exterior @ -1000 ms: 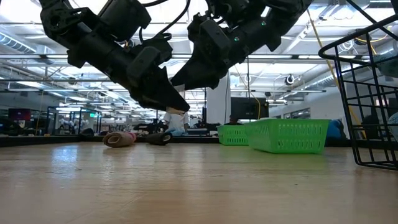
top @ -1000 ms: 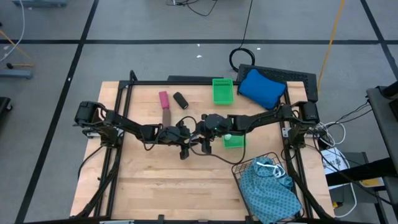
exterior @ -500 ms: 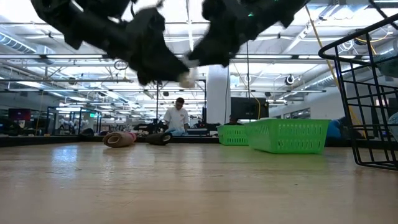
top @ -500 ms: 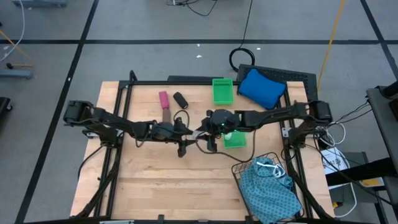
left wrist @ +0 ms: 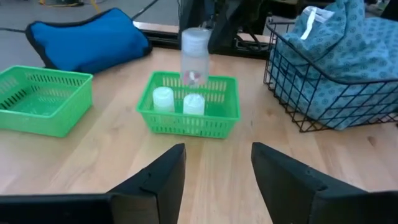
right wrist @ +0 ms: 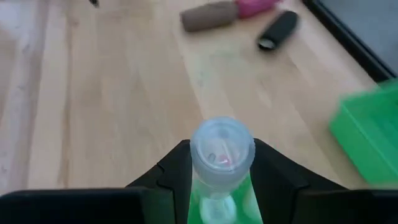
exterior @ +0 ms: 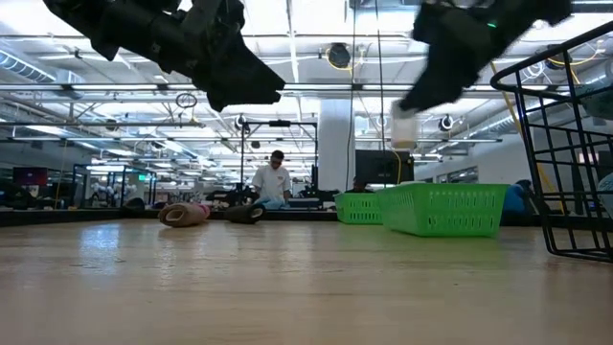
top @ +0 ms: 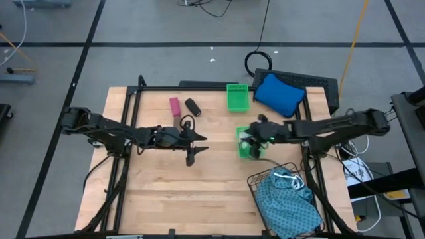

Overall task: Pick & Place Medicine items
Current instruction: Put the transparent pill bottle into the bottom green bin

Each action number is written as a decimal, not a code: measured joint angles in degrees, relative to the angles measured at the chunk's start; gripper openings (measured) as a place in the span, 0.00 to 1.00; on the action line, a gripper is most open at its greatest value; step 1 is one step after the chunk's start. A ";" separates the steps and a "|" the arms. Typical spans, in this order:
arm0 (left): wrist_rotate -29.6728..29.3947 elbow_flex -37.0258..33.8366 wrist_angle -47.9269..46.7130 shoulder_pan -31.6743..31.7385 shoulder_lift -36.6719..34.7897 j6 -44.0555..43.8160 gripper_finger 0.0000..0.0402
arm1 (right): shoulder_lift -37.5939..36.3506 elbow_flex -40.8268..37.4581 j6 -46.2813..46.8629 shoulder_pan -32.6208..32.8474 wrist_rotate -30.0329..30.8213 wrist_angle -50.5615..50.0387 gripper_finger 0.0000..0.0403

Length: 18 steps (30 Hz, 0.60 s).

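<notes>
The right gripper (right wrist: 221, 177) is clenched on a clear vial (left wrist: 194, 55), holding it upright just above the near green tray (left wrist: 189, 121), where two white vials (left wrist: 163, 98) already stand. The left gripper (left wrist: 216, 174) hangs released and empty over the table (top: 166, 186) centre, facing that tray. Judged from this, the task is partly done: the held vial awaits release, and the pink (top: 174, 106), black (top: 192, 106) and brown (right wrist: 208, 15) cylinders lie untouched, well apart from both grippers.

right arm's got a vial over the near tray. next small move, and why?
Probably lower it straight down, then open. The right gripper holds a clear vial above the small green tray, which already holds two white vials; the carried one hangs clear of the rim. The left gripper waits open, mid-table.
</notes>
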 joint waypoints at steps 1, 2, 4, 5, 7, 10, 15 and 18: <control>-0.05 0.01 0.14 0.00 0.02 0.00 0.47 | -2.23 -2.15 1.08 0.45 1.41 -0.01 0.30; -0.28 0.01 0.24 0.00 0.04 0.00 0.47 | -4.21 -4.18 2.01 0.85 2.58 0.36 0.30; -0.47 0.00 0.24 0.00 0.11 0.00 0.47 | -7.28 -8.21 3.45 1.56 3.74 1.66 0.30; -0.48 0.00 0.34 0.01 0.11 0.00 0.46 | -8.57 -9.97 3.62 1.70 4.11 2.98 0.30; -0.82 0.00 0.69 0.00 0.11 0.00 0.46 | -10.42 -12.70 3.66 2.13 4.99 6.07 0.30; -0.94 0.02 0.62 0.07 0.11 -0.02 0.46 | -11.17 -15.37 3.87 2.32 5.10 6.99 0.30; -0.96 0.01 0.60 0.07 0.11 -0.34 0.46 | -10.31 -16.88 4.76 2.32 6.24 7.15 0.30; -0.96 0.02 0.60 0.07 0.11 -0.37 0.46 | -9.01 -17.09 4.76 2.32 6.61 7.18 0.30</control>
